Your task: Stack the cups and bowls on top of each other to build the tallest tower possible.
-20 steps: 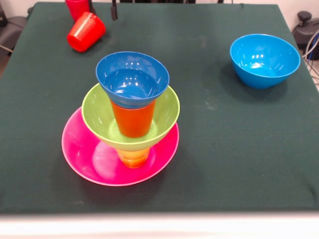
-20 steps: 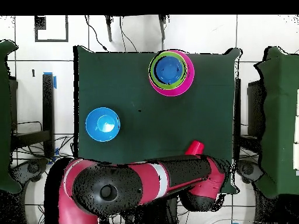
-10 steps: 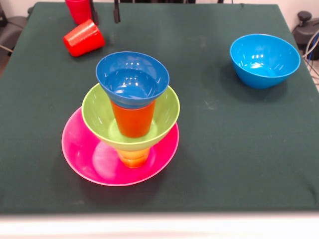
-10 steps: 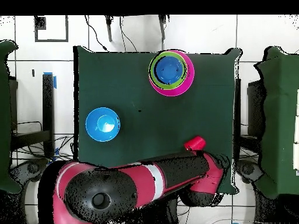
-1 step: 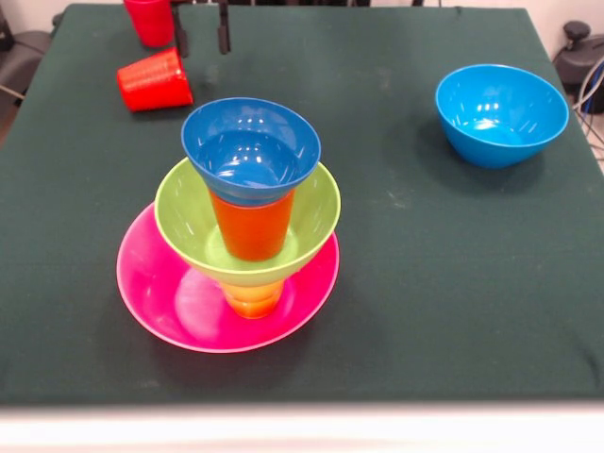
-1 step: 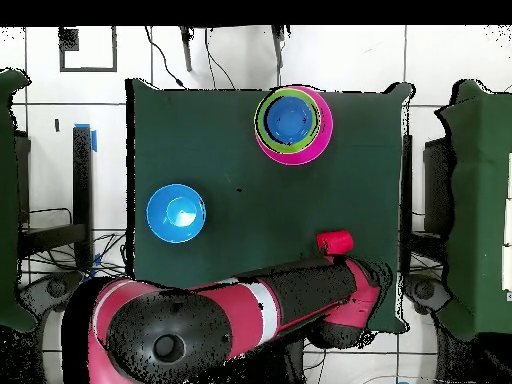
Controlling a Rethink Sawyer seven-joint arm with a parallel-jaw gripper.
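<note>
The tower stands at the front left of the table: a wide pink bowl, a yellow cup, a lime green bowl, an orange cup and a small dark blue bowl on top. From above the tower shows as nested rings. A red cup lies on its side at the far left. Another red cup stands upright at the top edge. My gripper hangs open just right of the upright cup, with nothing between its fingers.
A light blue bowl sits alone at the far right of the front view. In the overhead view my red and black arm covers the table's near edge and hides the gripper.
The red cup has swivelled on its side and has slid a little left in the front view. My gripper's fingers have come slightly lower into the picture.
</note>
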